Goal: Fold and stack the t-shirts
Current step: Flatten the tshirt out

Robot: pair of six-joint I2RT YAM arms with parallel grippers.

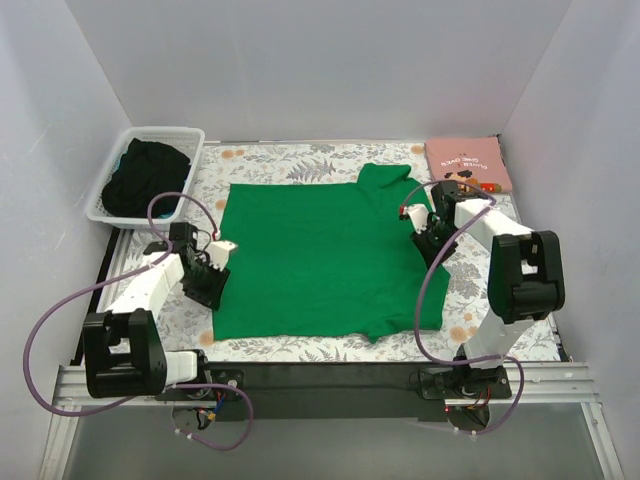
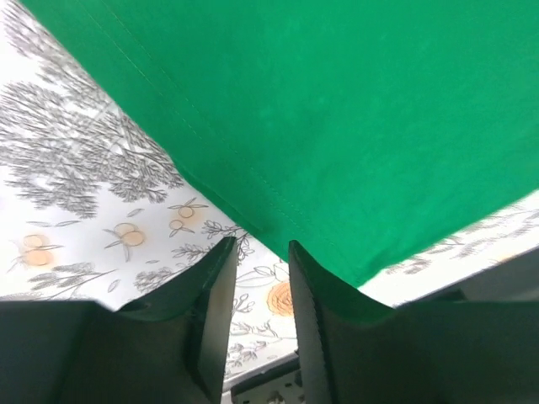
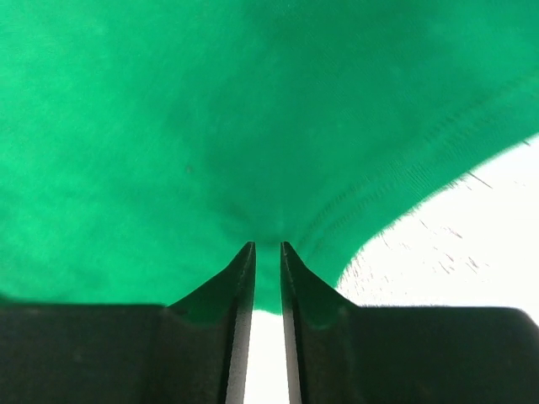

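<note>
The bright green t-shirt (image 1: 320,255) lies spread flat on the floral table cloth (image 1: 290,160) in the middle. My left gripper (image 1: 216,278) is at its left hem. In the left wrist view the jaws (image 2: 258,244) stand a little apart, tips at the hem of the green cloth (image 2: 354,126), with only table cloth in the gap. My right gripper (image 1: 420,228) is at the shirt's right side near the sleeve. In the right wrist view it (image 3: 267,246) is opening at a puckered fold of green cloth (image 3: 168,126). The pale pink printed t-shirt (image 1: 466,163) lies folded at the back right.
A white slatted basket (image 1: 160,132) holding dark cloth (image 1: 145,178) stands at the back left. White walls close in the table on three sides. The black rail with both arm bases runs along the near edge.
</note>
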